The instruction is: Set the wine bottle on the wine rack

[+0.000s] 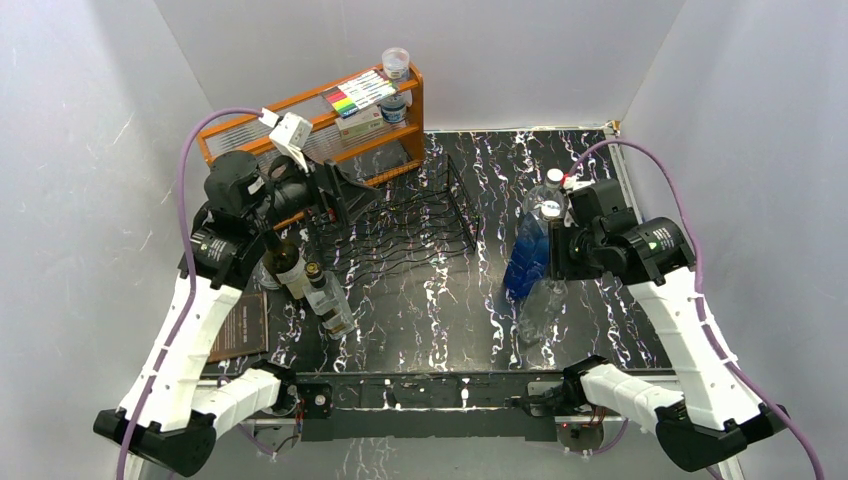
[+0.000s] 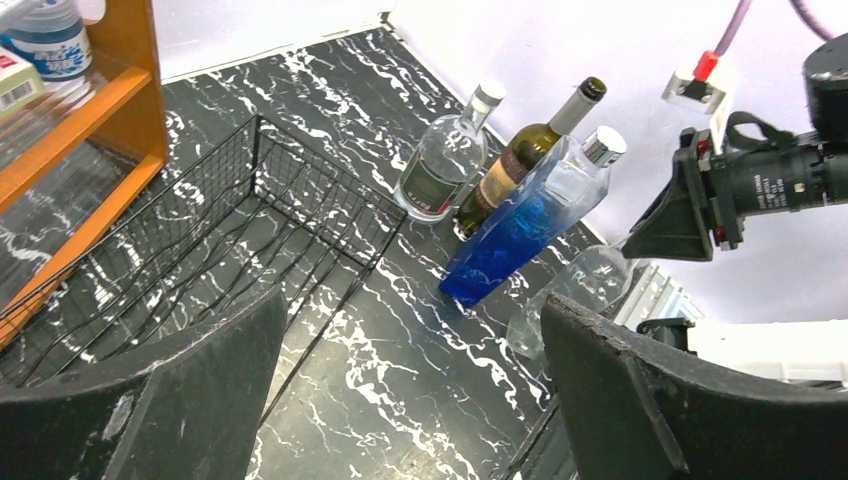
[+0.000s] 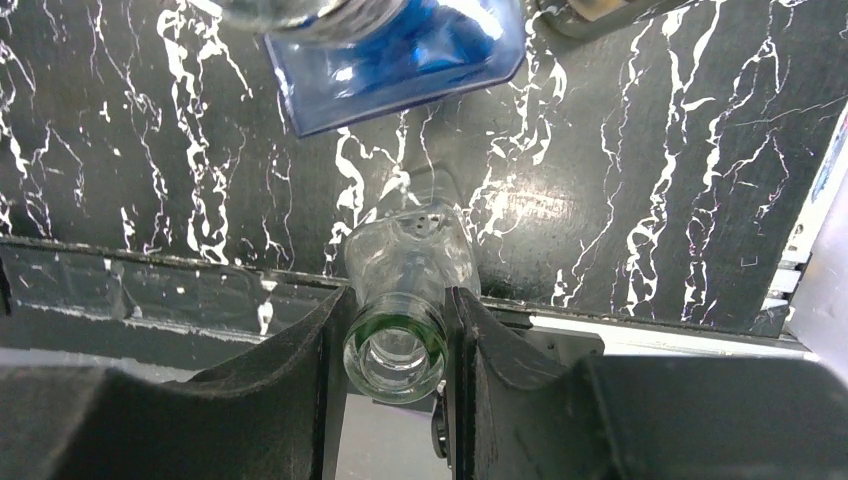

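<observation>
A black table top veined with white like marble (image 1: 440,320) is closed in on three sides by plain white walls (image 1: 500,60). At the upper left of the top view an orange wooden shelf (image 1: 417,110) is set at an angle. On it are kept a box of coloured markers (image 1: 358,95), a small clear jar with a pale lid (image 1: 396,62) and a jar with a dark blue label (image 1: 393,108). Just right of the shelf, at the centre of the frame, the low black wire wine rack (image 1: 420,225) is placed.

Left of centre, beside the left arm, a dark glass bottle with a pale label (image 1: 283,262) and a clear labelled bottle (image 1: 330,302) are stood close together. A dark brown printed card (image 1: 240,325) is laid flat below them. Right of centre a tall blue-tinted bottle with a silver cap (image 1: 526,258) is seen. In the left wrist view a clear flask with a silver cap (image 2: 440,165) and a dark bottle with a tan label (image 2: 520,165) are stood behind it, against the wall.

The clear glass wine bottle (image 3: 410,250) is held tilted at the lower right of the top view, just below the blue bottle and well apart from the rack. Whether its base touches the table cannot be told. The right gripper (image 3: 397,300) is clamped on its neck, and the mouth is seen between the two black fingers. The left gripper (image 2: 412,320) is held over the rack's left end near the shelf, with its fingers spread wide.
</observation>
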`<state>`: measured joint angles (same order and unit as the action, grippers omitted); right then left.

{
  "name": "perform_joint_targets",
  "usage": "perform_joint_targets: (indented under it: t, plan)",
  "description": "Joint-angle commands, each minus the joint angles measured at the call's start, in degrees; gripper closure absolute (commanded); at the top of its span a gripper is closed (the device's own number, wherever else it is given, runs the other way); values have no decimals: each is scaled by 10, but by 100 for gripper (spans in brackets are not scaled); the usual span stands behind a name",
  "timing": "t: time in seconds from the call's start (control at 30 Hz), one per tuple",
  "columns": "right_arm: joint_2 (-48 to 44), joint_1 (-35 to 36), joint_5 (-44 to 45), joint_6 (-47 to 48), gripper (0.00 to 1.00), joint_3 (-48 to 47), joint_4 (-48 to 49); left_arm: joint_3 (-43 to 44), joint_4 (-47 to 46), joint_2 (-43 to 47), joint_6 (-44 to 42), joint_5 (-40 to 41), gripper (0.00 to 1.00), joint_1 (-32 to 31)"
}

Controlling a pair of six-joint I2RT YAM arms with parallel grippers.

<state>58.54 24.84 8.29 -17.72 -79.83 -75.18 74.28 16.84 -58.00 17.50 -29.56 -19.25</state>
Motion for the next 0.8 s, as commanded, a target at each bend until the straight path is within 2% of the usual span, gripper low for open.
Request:
perform_joint_targets:
  t: [0.0, 0.13, 0.23, 0.43, 0.6, 0.7, 0.77]
  plan:
    - [-15, 19, -19, 3, 94, -11, 7, -12, -43, -1, 19, -44, 2, -1]
    - [-17, 20, -95, 23, 95, -33, 30, -32, -75, 4, 35, -56, 2, -2]
    - [-13, 20, -203, 32, 94, -41, 58, -44, -84, 1, 40, -67, 2, -7]
    - [-6, 20, -325, 12, 95, -24, 152, -97, -99, 10, 31, -74, 2, -49]
    - [-3, 25, -337, -18, 97, -15, 218, -153, -108, 8, 18, -54, 2, -128]
    - [-6, 36, -328, -58, 98, -13, 279, -188, -124, -7, -44, -26, 2, -214]
    - [-13, 38, -312, -73, 98, -8, 293, -195, -129, -29, -75, -22, 2, -242]
